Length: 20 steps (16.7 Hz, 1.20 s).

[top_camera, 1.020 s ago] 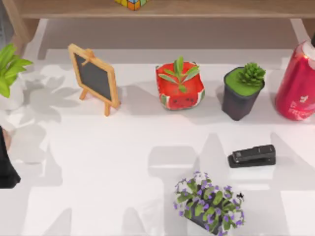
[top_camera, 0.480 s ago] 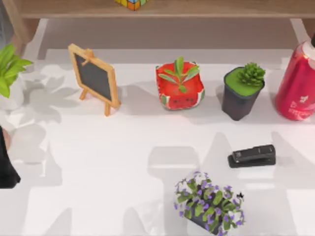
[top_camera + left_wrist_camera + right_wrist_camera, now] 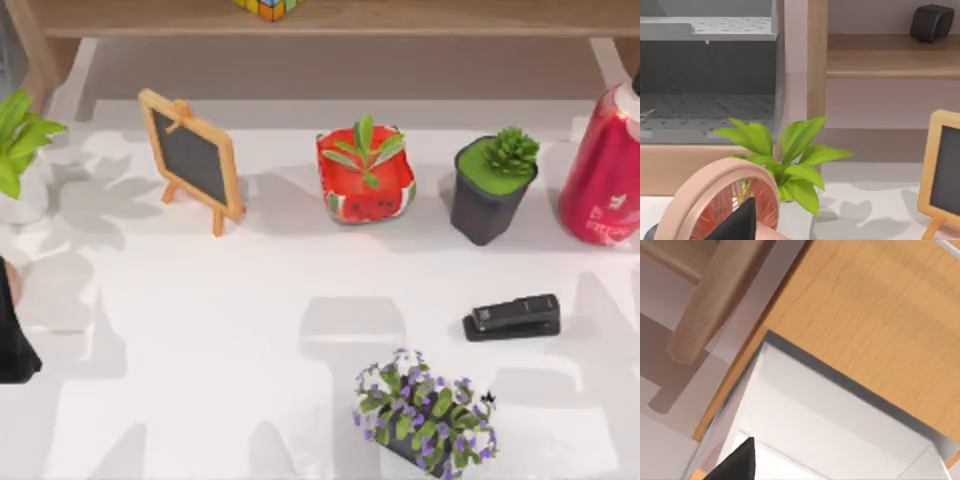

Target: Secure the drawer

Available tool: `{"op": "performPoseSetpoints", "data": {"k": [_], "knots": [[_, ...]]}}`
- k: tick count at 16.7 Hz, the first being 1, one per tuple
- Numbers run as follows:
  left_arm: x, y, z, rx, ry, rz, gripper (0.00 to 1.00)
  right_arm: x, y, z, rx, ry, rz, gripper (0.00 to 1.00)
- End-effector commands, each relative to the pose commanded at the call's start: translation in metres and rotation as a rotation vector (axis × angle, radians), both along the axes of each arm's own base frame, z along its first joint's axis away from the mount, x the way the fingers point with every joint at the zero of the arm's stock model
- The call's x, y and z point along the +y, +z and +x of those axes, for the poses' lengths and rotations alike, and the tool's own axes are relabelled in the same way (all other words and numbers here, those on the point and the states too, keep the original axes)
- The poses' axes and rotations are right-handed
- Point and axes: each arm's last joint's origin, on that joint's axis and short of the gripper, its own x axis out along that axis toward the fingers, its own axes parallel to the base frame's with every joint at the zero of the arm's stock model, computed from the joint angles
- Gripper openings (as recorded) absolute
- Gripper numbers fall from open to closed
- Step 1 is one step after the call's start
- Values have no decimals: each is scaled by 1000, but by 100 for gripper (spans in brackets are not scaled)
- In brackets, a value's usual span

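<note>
The drawer shows close up in the right wrist view as a pale, grey-rimmed box (image 3: 830, 410) set in an orange-brown wooden panel (image 3: 880, 310). It looks pulled out, with its white inside exposed. One dark fingertip (image 3: 737, 464) of my right gripper pokes in just in front of it, touching nothing that I can see. My left arm (image 3: 10, 335) sits at the table's left edge. A dark fingertip (image 3: 740, 222) of my left gripper shows before a pink ring-shaped object (image 3: 715, 195).
On the table stand a small chalkboard easel (image 3: 192, 158), a watermelon-patterned pot (image 3: 365, 178), a black pot with a succulent (image 3: 492, 188), a red bottle (image 3: 605, 170), a black stapler (image 3: 512, 316), a purple-flowered plant (image 3: 425, 412) and a leafy plant (image 3: 18, 135). A wooden shelf (image 3: 330, 18) runs along the back.
The shadows on the right half of the table have shifted toward the front right. The objects and my left arm have stayed put.
</note>
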Motion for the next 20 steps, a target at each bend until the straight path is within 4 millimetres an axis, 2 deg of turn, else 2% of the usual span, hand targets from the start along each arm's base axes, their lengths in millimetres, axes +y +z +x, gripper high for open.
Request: {"op": "performPoseSetpoints", "data": {"k": [6, 12, 15, 20], "knots": [[0, 0, 0, 0, 0, 0, 100, -30, -46, -8, 0, 17, -459, 100], [0, 0, 0, 0, 0, 0, 100, -56, -75, -11, -39, 8, -874, 100], [0, 0, 0, 0, 0, 0, 100, -63, -83, -11, -52, 0, -990, 100], [0, 0, 0, 0, 0, 0, 100, -64, -84, -11, -55, -1, -1010, 100]]}}
